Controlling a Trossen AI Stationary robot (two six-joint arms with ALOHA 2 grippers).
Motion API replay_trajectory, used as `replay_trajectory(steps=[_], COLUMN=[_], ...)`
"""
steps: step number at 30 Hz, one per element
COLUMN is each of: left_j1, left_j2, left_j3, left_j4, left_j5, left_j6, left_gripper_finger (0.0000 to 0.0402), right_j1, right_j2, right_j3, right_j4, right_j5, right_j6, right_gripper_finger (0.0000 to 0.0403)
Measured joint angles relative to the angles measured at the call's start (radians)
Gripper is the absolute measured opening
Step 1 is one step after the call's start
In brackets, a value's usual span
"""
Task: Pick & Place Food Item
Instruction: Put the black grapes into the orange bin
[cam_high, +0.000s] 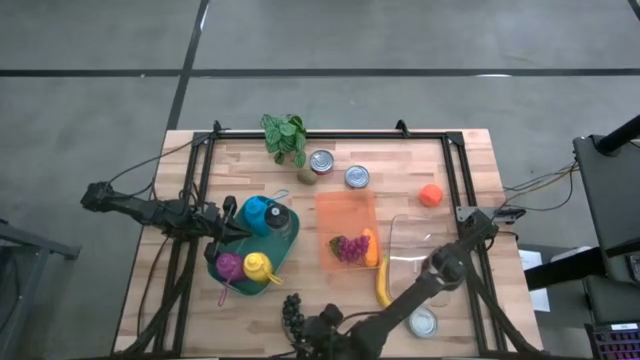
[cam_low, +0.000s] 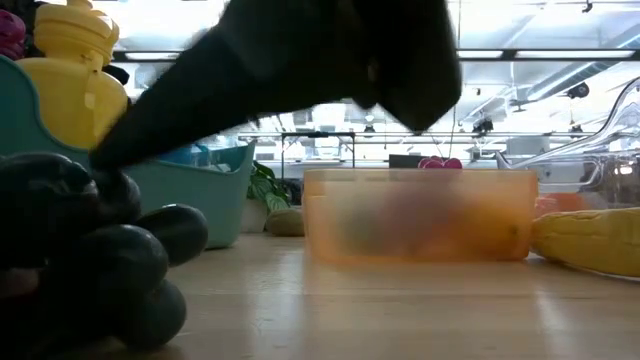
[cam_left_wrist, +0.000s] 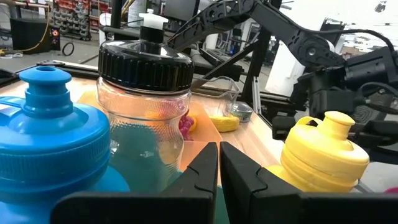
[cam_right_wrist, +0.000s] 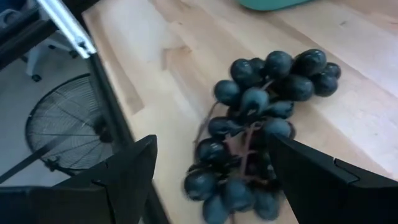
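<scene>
A bunch of dark grapes (cam_high: 292, 306) (cam_right_wrist: 261, 118) lies on the wooden table near its near edge; it also fills the left of the low view (cam_low: 90, 260). My right gripper (cam_high: 312, 328) (cam_right_wrist: 211, 186) stands open, slanting down over the bunch, with one finger (cam_right_wrist: 124, 180) on either side of the bunch's near end. My left gripper (cam_high: 238, 228) (cam_left_wrist: 219, 168) is shut and level at the teal tray (cam_high: 286, 262), facing a clear jar with a black lid (cam_left_wrist: 146, 112), and holds nothing. My right gripper comes at the dark grapes slanting from above, and its fingers straddle the bunch's end (cam_right_wrist: 236, 186). One finger (cam_right_wrist: 311, 180) stands right against the outer grapes; whether it touches them I cannot tell. The bunch lies flat on the table.
The teal tray holds a blue bottle (cam_high: 258, 212), the jar (cam_high: 280, 220) and a yellow bottle (cam_high: 258, 266). An orange container (cam_high: 345, 215) holds purple grapes (cam_high: 348, 247). A banana (cam_high: 382, 285), a clear tub (cam_high: 410, 245), three cans (cam_high: 321, 161), an orange ball (cam_high: 430, 194) and a plant (cam_high: 285, 135) stand around.
</scene>
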Motion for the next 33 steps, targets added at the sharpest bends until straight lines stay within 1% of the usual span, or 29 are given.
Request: replay_trajectory(steps=[4, 8, 15, 19, 22, 33], left_j1=[0.000, 0.000, 0.000, 0.000, 0.000, 0.000], left_j2=[0.000, 0.000, 0.000, 0.000, 0.000, 0.000], left_j3=[0.000, 0.000, 0.000, 0.000, 0.000, 0.000], left_j4=[0.000, 0.000, 0.000, 0.000, 0.000, 0.000], left_j5=[0.000, 0.000, 0.000, 0.000, 0.000, 0.000], left_j6=[0.000, 0.000, 0.000, 0.000, 0.000, 0.000], left_gripper_finger=[0.0022, 0.0022, 0.0022, 0.0022, 0.0022, 0.0022], right_j1=[-0.009, -0.018, -0.023, -0.032, -0.041, -0.041], right_j2=[0.000, 0.000, -0.001, -0.001, -0.003, -0.004], right_j3=[-0.021, -0.051, -0.084, -0.102, -0.117, -0.119], right_j4=[0.000, 0.023, 0.051, 0.046, 0.047, 0.043], right_j5=[-0.006, -0.039, -0.067, -0.125, -0.165, -0.168], right_j6=[0.001, 0.004, 0.004, 0.010, 0.052, 0.061], right_gripper_finger=[0.0304, 0.0304, 0.0304, 0.0304, 0.0304, 0.0303])
